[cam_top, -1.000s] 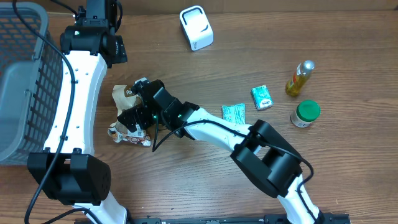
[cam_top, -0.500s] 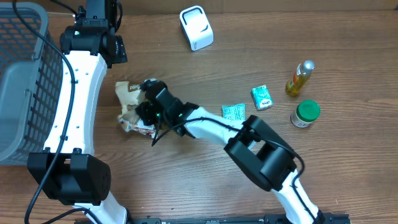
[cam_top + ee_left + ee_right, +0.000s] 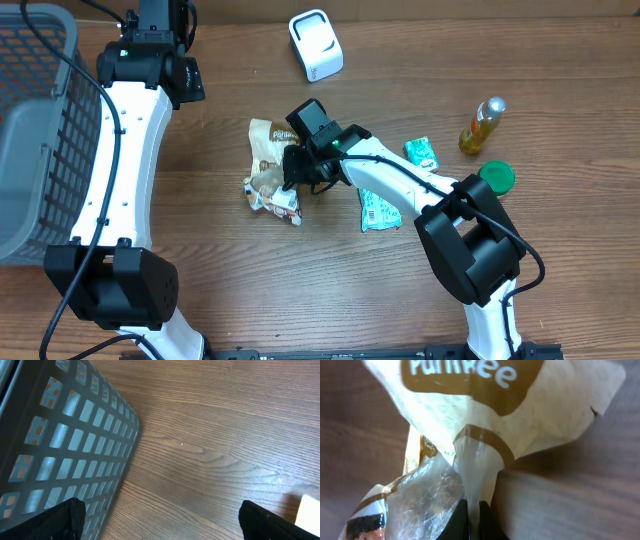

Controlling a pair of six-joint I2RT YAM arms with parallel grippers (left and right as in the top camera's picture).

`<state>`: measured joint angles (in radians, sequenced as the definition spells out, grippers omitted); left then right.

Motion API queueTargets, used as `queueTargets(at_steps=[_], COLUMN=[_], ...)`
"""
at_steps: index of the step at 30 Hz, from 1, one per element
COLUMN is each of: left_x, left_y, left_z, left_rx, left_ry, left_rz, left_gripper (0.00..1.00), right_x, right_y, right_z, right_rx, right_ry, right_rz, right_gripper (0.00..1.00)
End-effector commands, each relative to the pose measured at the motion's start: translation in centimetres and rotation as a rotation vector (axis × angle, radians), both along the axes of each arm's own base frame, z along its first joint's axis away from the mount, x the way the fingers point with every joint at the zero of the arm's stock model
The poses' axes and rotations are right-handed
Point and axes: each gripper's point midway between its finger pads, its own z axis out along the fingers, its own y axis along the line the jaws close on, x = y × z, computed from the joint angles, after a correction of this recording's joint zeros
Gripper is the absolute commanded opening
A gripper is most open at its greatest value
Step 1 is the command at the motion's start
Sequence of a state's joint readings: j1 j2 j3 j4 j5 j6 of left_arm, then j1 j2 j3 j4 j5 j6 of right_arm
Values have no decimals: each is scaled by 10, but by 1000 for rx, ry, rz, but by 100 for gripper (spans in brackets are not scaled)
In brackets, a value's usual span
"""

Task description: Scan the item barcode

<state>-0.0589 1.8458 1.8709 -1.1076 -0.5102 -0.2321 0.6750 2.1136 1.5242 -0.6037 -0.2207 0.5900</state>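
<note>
Near the middle of the worktop, a snack bag [image 3: 266,172] is pinched by only a thin fold in the right end effector [image 3: 472,516]; the slick film could be lost, or the barcode turned away from the scanner [image 3: 315,45].

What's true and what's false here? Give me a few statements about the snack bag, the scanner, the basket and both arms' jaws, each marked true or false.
1. The right arm's jaws are shut on the snack bag. True.
2. The snack bag lies inside the grey basket. False: it is out at mid-table, well apart from the basket.
3. The left arm's jaws are shut on the scanner. False: they are open and empty, and the white scanner sits alone at the far side of the table.
4. A yellow bottle and a green-lidded jar sit close together. True.
</note>
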Motion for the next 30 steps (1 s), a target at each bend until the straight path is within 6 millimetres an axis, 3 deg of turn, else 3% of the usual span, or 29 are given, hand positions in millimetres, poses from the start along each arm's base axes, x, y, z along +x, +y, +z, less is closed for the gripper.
queueTargets(at_steps=[1, 3, 7, 8, 12, 16, 18, 20, 25, 29, 30], left_x=[0, 0, 0, 0, 0, 0, 0, 0, 0, 0, 0], left_y=[0, 0, 0, 0, 0, 0, 0, 0, 0, 0, 0], left_z=[15, 14, 14, 14, 15, 15, 14, 14, 15, 15, 15], left_rx=[13, 13, 13, 13, 13, 13, 13, 13, 13, 13, 13], left_ry=[-33, -32, -32, -33, -33, -33, -33, -33, -33, -33, -33], left_rz=[-5, -5, -5, -5, -5, -5, -5, -5, -5, -5, -5], left_gripper=[100, 99, 100, 100, 99, 100, 100, 100, 99, 99, 100], right_x=[-20, -26, -30, -28, -3, -2, -5, -11, -22, -19, -18], right_y=[5, -1, -6, -8, -38, -64, -77, -89, -100, -138, -163], right_z=[14, 18, 45, 48, 52, 43, 33, 17, -11, -18, -20], right_rx=[44, 32, 28, 18, -115, -168, -190, -204, -213, -365, -432], right_ry=[73, 94, 35, 15, -116, -57, -19, 25, 59, 49, 72], right_rz=[32, 30, 96, 98, 73, 26, 3, -37, -41, -101, -140], right_gripper=[6, 10, 30, 32, 60, 56, 54, 47, 45, 46, 46])
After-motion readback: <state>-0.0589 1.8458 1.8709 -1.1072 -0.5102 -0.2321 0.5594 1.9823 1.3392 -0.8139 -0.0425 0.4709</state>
